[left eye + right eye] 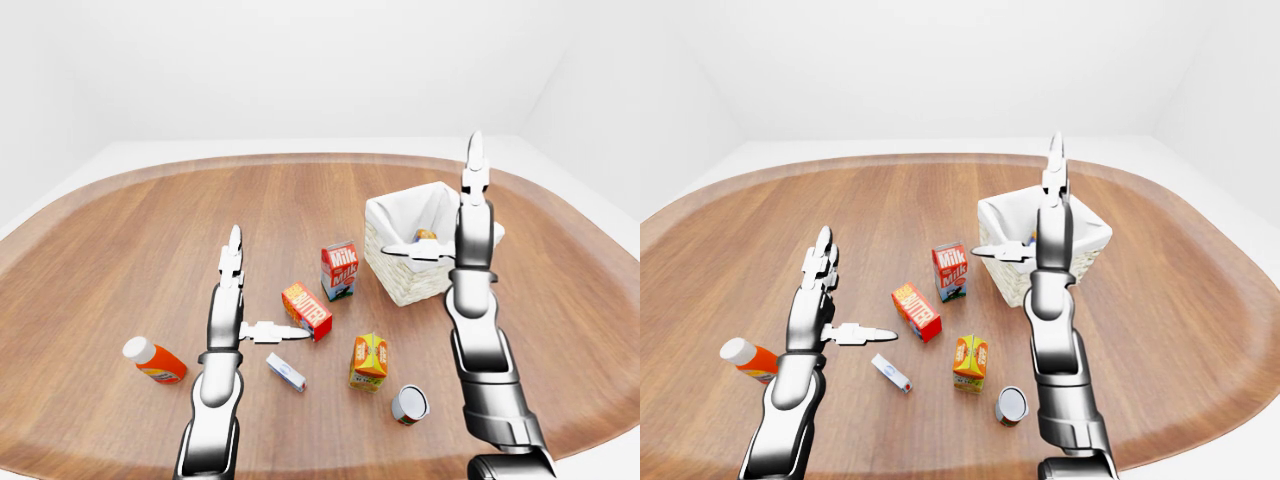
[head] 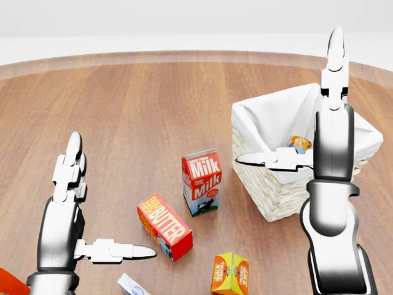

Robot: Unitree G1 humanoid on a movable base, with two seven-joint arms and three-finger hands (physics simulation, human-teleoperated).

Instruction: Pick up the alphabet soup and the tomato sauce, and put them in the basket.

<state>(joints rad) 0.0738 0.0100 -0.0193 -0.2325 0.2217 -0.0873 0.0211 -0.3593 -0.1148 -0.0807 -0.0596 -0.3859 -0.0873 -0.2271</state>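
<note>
Lying in basket (image 2: 270, 193) w/ right robot hand (image 2: 319, 144) above: can (image 2: 299, 143).

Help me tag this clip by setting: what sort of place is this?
Likely a simulated test room, not a real kitchen: bare white walls, one big oval wooden table, and groceries like a milk carton beside a lined basket.

You see one white wicker basket (image 1: 405, 285), one red-and-white milk carton (image 2: 201, 182), one orange butter box (image 2: 164, 226), one orange juice carton (image 1: 368, 361), two tin cans (image 1: 409, 404), one orange bottle (image 1: 154, 361), one small white-and-blue box (image 1: 285, 371).
</note>
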